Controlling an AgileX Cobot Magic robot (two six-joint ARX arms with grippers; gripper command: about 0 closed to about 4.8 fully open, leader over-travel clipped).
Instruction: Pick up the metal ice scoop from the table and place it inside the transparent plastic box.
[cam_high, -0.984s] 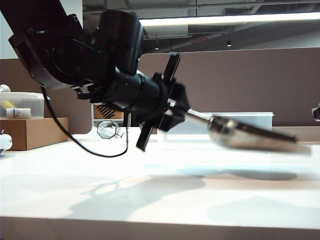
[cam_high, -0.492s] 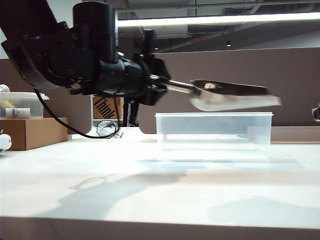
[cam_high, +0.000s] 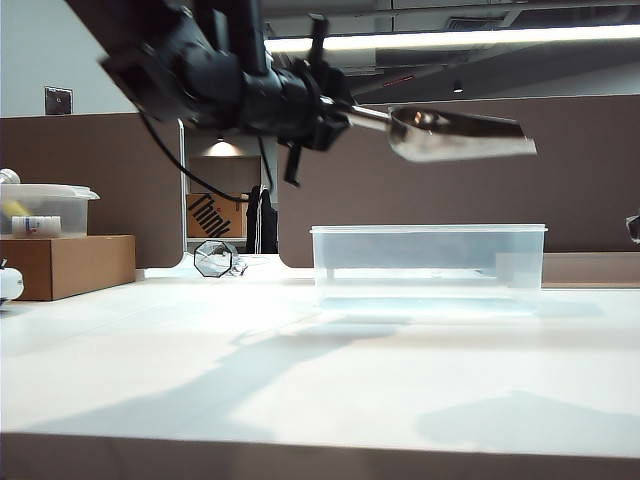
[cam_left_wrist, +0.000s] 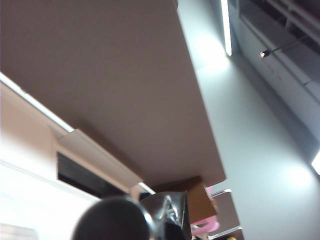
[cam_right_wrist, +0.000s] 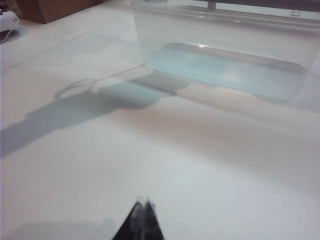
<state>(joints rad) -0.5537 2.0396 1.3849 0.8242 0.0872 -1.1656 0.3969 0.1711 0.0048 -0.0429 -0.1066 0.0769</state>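
Observation:
The metal ice scoop (cam_high: 455, 135) hangs level in the air, well above the transparent plastic box (cam_high: 430, 258), with its bowl pointing right. My left gripper (cam_high: 335, 110) is shut on its tubular handle, high at the upper middle of the exterior view. The left wrist view shows a shiny part of the scoop (cam_left_wrist: 172, 212) at its bottom edge. The box (cam_right_wrist: 225, 55) stands empty on the white table (cam_high: 300, 380). My right gripper (cam_right_wrist: 143, 202) is shut with its tips together, low over the table and short of the box, holding nothing.
A cardboard box (cam_high: 65, 265) with a smaller clear lidded tub (cam_high: 45, 210) on it stands at the left. A small octagonal object (cam_high: 213, 258) lies to the right of it on the table. A brown partition (cam_high: 590, 170) runs along the back.
My left arm has lifted the scoop from just above the table to well above the box's rim, and the arm has risen with it. The right gripper has not moved.

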